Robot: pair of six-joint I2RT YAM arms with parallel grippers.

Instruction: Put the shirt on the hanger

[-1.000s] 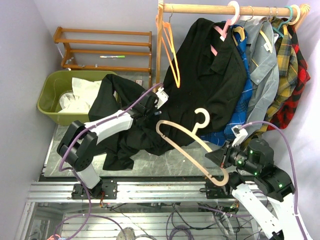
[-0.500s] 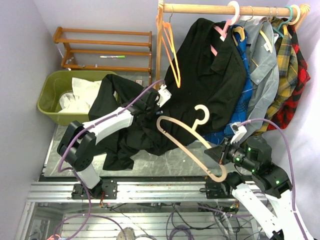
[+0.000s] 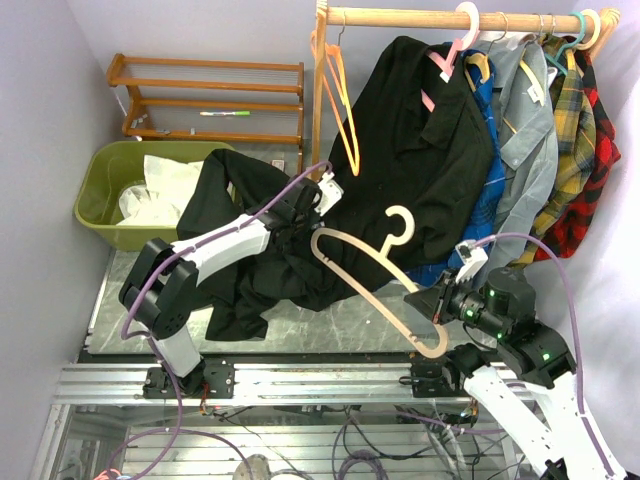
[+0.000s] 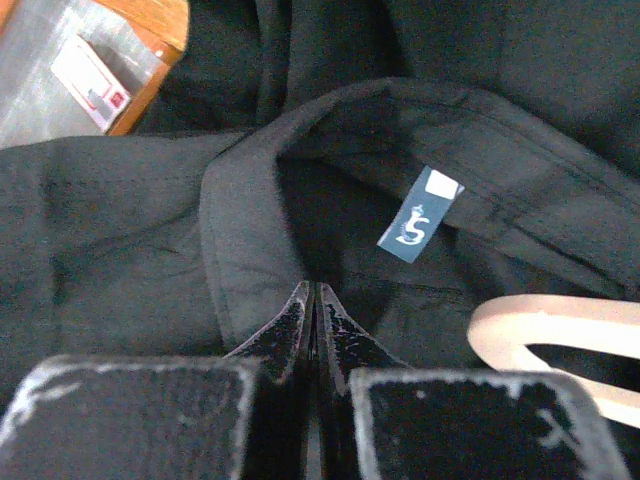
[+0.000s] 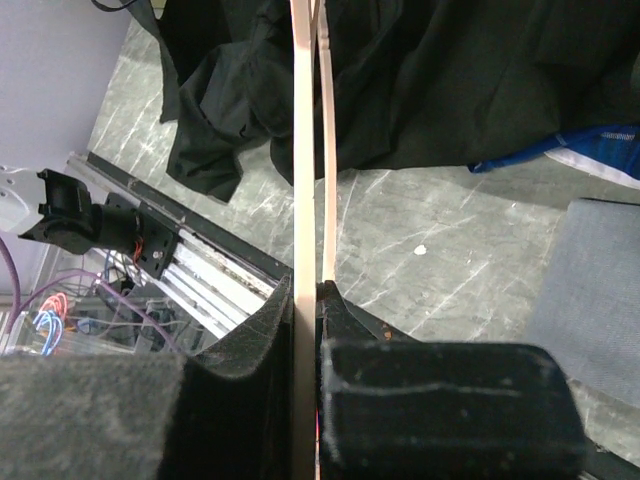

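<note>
The black shirt (image 3: 255, 275) lies crumpled on the table, its collar lifted. My left gripper (image 3: 303, 213) is shut on the shirt's collar edge (image 4: 250, 230), near a small blue size label (image 4: 420, 218). The cream-peach hanger (image 3: 368, 268) hangs in the air, tilted, with its hook (image 3: 402, 222) pointing up. My right gripper (image 3: 433, 305) is shut on its lower right end. In the right wrist view the hanger's bars (image 5: 304, 150) run straight up from the shut gripper (image 5: 308, 292). The hanger's left end (image 4: 560, 330) shows beside the collar in the left wrist view.
A clothes rail (image 3: 430, 17) at the back holds orange hangers (image 3: 342, 105), another black shirt (image 3: 430, 150) on a pink hanger, and plaid and grey shirts (image 3: 540, 130). A green bin (image 3: 105, 195) with white cloth and a wooden rack (image 3: 205, 95) stand at the left.
My right gripper has barely moved the hanger. My left gripper has shifted slightly right with the collar.
</note>
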